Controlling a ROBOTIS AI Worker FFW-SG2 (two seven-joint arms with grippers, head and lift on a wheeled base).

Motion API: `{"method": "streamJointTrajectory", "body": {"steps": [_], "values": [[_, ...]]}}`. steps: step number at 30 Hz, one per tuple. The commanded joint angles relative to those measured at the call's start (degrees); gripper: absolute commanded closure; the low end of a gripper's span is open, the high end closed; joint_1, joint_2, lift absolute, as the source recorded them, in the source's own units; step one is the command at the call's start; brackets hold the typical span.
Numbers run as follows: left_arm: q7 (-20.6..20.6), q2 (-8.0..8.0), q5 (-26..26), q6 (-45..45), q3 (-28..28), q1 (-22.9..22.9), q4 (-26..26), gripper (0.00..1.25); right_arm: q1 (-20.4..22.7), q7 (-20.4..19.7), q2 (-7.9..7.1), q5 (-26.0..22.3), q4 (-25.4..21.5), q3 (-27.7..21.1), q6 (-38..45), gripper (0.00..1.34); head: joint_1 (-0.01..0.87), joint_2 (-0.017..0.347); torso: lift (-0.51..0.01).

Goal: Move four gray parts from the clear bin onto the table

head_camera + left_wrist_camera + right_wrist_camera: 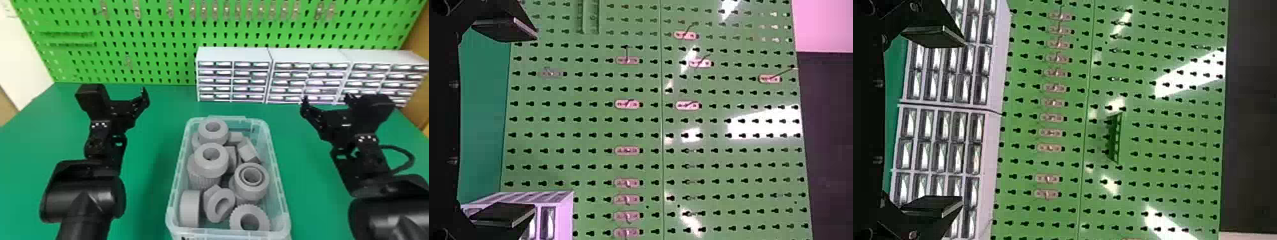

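The clear bin (277, 178) stands on the green table between the arms, holding several gray parts: rings, a gear-like part (249, 218) and a cylinder (190, 209). My left gripper (123, 91) is over the table left of the bin, and my right gripper (326, 99) is over the table to its right, both higher than the bin. In the left wrist view, the left gripper (531, 122) has its fingers wide apart with nothing between them. The right wrist view has the right gripper (962, 122) open and holding nothing too.
White drawer cabinets (234, 56) line the table's back from the middle to the right. Behind them rises a green pegboard (153, 41) with small metal hooks. Green table surface (150, 153) lies between the left arm and the bin.
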Motion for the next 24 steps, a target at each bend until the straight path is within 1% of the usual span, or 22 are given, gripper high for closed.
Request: {"method": "streamJointTrajectory", "body": {"steps": [1, 2, 5, 11, 14, 16, 19, 24], "values": [[0.21, -0.15, 0.6, -0.36, -0.19, 0.15, 0.5, 0.08, -0.65, 0.0, 0.68, 0.36, 0.58, -0.71, -0.01, 0.18, 0.693, 0.072, -0.052], [0.21, -0.15, 0.77, -0.36, -0.46, 0.06, 0.77, 0.08, -0.47, 0.0, 0.85, 0.36, 0.58, -0.97, -0.27, 0.18, 0.693, 0.072, -0.052], [0.29, -0.15, 0.77, -0.54, -1.16, 0.41, 1.12, 0.08, 0.4, 0.0, 0.76, 0.27, 0.49, -1.24, -0.27, 0.18, 0.693, 0.072, -0.052], [0.21, -0.15, 1.48, -0.63, -1.6, 0.59, 1.12, 0.08, 0.05, 0.0, 0.68, 0.09, 0.58, -0.62, -0.18, 0.18, 0.693, 0.072, -0.052], [0.21, -0.15, 1.92, -0.71, -2.04, 0.85, 0.94, 0.08, 0.23, 0.0, 1.2, 0.01, 0.58, -0.45, -0.18, 0.18, 0.693, 0.072, -0.052], [0.29, -0.15, 2.44, -0.71, -1.86, 0.41, 1.03, 0.08, -0.04, 0.0, 1.29, -0.17, 1.02, 0.17, -0.18, 0.18, 0.693, 0.072, -0.052], [0.29, -0.15, 2.97, -0.71, -2.48, 0.94, 1.03, 0.08, -0.12, 0.0, 0.59, -0.26, 1.02, 1.31, -0.18, 0.18, 0.693, 0.072, -0.052], [0.21, -0.15, 2.97, -0.71, -2.39, 1.2, 1.03, 0.08, -0.39, 0.0, 0.41, -0.43, 1.1, 1.93, -0.18, 0.18, 0.693, 0.072, -0.052]]}}
